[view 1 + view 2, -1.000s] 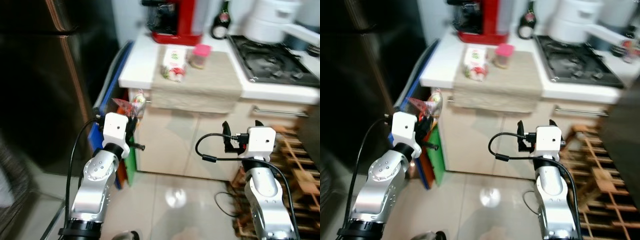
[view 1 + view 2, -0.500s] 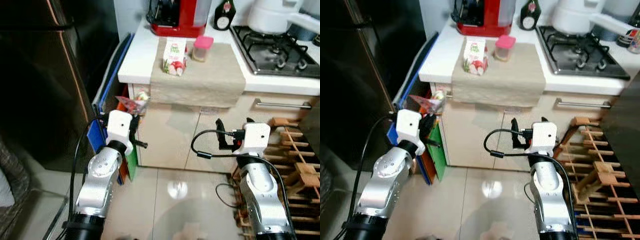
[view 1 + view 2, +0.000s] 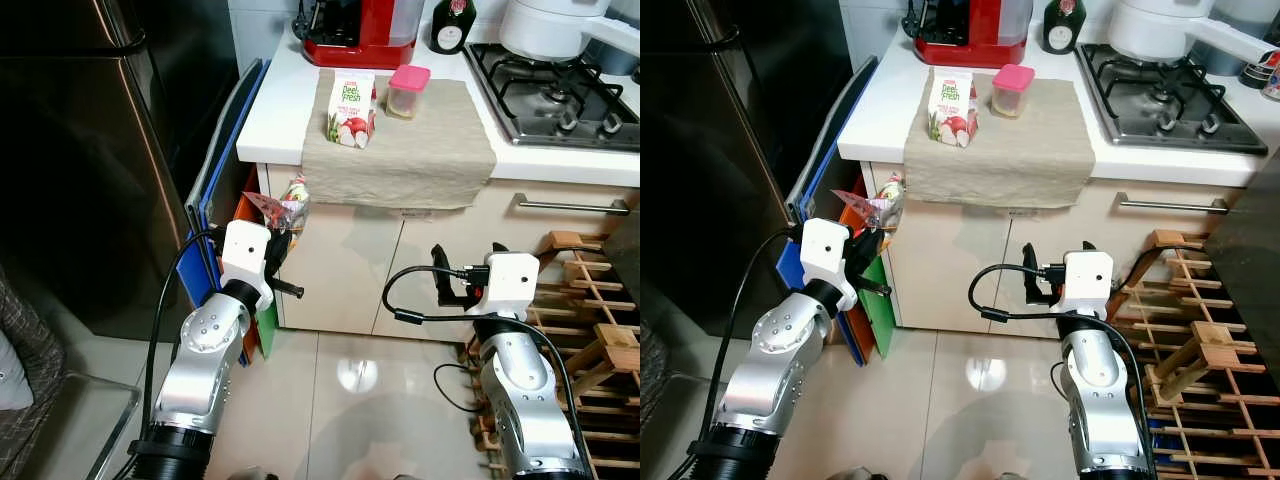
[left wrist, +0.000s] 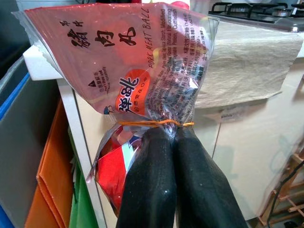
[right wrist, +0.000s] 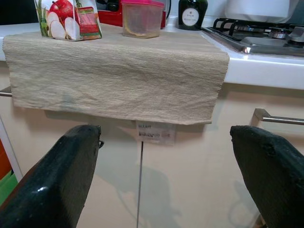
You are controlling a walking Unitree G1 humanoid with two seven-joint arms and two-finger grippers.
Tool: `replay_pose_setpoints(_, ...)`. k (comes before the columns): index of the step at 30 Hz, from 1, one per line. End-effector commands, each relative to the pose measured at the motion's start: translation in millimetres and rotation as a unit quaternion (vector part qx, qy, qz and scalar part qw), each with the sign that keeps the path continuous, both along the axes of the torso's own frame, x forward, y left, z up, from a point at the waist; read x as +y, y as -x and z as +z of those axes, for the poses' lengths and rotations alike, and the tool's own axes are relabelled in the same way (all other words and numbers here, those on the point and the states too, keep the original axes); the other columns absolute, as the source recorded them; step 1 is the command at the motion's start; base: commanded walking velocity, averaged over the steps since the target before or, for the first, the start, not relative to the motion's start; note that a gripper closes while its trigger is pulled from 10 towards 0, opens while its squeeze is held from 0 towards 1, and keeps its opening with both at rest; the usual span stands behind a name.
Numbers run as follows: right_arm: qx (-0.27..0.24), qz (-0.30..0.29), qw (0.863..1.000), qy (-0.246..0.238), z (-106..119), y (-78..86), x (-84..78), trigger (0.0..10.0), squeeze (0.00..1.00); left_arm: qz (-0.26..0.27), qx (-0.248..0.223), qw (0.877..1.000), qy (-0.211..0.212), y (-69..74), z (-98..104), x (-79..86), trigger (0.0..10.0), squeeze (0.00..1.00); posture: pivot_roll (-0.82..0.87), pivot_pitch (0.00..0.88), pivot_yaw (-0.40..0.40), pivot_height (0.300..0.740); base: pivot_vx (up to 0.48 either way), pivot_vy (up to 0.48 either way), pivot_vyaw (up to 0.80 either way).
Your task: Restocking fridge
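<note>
L pincer point(image 4: 166, 142) clamps meatball bag point(image 4: 128, 61); R pincer point(image 5: 164, 156) empty, fingers spread

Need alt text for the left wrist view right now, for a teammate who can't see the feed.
The left gripper is shut on the neck of a clear red-printed bag of pork meat balls, pinched just below its rubber band. Behind it hangs a beige cloth over the counter edge, with cream cabinet doors below.

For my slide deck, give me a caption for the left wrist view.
Left gripper, jaws shut on the tied neck of a pork meat ball bag, held beside the cloth-draped counter.
</note>
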State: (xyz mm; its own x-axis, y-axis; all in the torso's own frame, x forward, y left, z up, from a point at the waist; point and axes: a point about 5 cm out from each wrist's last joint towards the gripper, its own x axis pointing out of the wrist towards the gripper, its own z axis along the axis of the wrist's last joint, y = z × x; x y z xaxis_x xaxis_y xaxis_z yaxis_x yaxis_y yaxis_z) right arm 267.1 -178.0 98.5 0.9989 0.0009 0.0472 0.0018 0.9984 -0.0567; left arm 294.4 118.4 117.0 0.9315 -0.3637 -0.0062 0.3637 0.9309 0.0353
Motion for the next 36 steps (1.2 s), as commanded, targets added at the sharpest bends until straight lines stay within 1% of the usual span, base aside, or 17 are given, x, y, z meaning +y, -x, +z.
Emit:
replay_pose_setpoints(1,-0.002,0.001,1.0,0.0,2.9,-1.7,-1.0,10.0,0.0,-0.008,-0.016,1.0,0.005,-0.3,5.7,-1.5,10.0,0.0,-0.04,0.0,0.024,0.74,0.0,0.0,0.0)
replay_pose_setpoints(9,-0.002,0.004,1.0,0.001,2.5,-3.4,-0.2,10.0,0.0,-0.037,-0.021,0.999,-0.002,0.2,6.2,-2.9,10.0,0.0,-0.04,0.0,0.029,0.74,0.0,0.0,0.0)
replay_pose_setpoints(16,0.0,0.004,1.0,0.002,1.9,-4.0,-0.7,10.0,0.0,-0.05,-0.024,0.998,-0.005,-1.2,7.9,-5.9,10.0,0.0,-0.04,0.0,0.029,0.74,-0.263,0.0,0.0)
replay_pose_setpoints(24,0.001,0.004,1.0,0.002,0.7,-4.0,-1.5,10.0,0.0,-0.046,-0.019,0.999,-0.002,-2.2,5.8,-5.3,10.0,0.0,-0.04,0.0,0.029,0.74,-0.292,0.0,0.0)
replay_pose_setpoints(36,0.003,0.004,1.0,0.002,-1.0,-3.3,-0.3,10.0,0.0,-0.053,-0.015,0.998,-0.014,-3.1,2.0,-3.9,10.0,0.0,-0.05,0.0,0.033,0.74,-0.294,0.0,0.0)
